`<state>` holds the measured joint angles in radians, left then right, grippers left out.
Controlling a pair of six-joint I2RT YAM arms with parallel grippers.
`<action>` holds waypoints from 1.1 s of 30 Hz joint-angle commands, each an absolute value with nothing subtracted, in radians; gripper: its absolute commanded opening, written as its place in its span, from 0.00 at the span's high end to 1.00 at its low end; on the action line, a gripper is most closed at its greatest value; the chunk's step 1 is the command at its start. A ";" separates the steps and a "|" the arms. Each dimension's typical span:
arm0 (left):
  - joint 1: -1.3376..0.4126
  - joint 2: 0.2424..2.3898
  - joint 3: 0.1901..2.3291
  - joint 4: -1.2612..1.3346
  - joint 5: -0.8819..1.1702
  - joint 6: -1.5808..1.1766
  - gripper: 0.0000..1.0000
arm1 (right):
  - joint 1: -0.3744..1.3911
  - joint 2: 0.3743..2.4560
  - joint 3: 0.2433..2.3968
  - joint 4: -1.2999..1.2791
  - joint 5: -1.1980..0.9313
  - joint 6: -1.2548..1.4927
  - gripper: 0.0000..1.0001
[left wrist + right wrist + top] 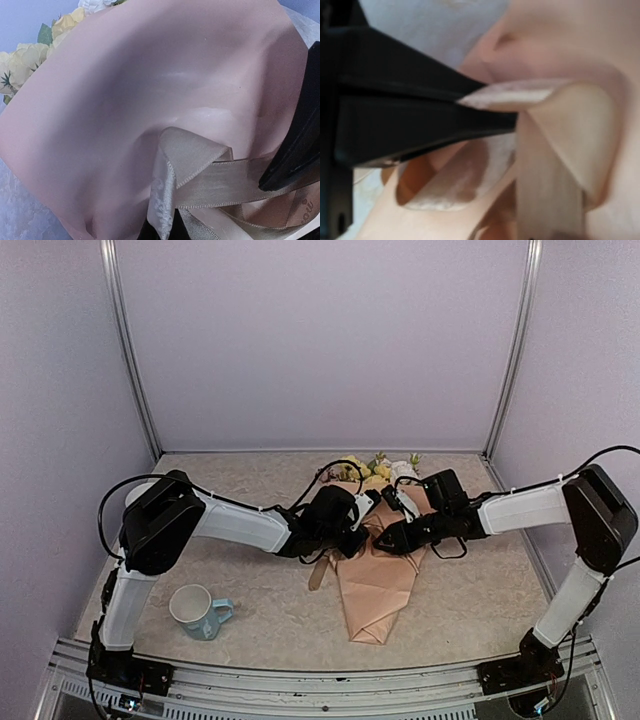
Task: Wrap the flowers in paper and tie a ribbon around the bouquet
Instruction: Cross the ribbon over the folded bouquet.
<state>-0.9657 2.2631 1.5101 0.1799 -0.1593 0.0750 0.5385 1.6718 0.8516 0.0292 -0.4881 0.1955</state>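
Mug (198, 610) sits well left of bouquet (378, 580); left gripper (358, 525) pinches ribbon (215, 182).

Lab enclosure; blank walls (320, 340), metal posts (129, 350).

The bouquet (385, 565) lies flat on the table, right of the mug (200, 612). Its peach-pink paper (372, 600) is rolled into a cone, with the narrow, creased tip about level with the mug and the wide mouth farther back. The flowers (365, 471), yellow and white blooms with green leaves, spill from that mouth. The ribbon (200, 175), flat tan satin, crosses the cone's middle and is folded sharply into a loop against the paper. One loose end trails off the mug-facing side.
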 commanded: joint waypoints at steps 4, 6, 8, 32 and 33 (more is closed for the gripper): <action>-0.966 2.260 1.520 0.182 -0.140 0.070 1.00 | 0.562 1.752 0.865 0.014 -0.467 0.162 0.61; -0.962 2.261 1.522 0.179 -0.138 0.065 1.00 | 0.566 1.737 0.843 0.039 -0.479 0.163 0.64; -0.958 2.264 1.522 0.177 -0.139 0.058 1.00 | 0.569 1.723 0.830 0.048 -0.477 0.160 0.70; -0.912 1.908 1.362 -0.079 0.118 0.164 0.03 | 0.525 1.742 0.816 0.004 -0.539 0.169 1.00; -0.899 1.883 1.330 -0.092 0.120 0.159 0.05 | 0.525 1.739 0.816 0.003 -0.537 0.168 1.00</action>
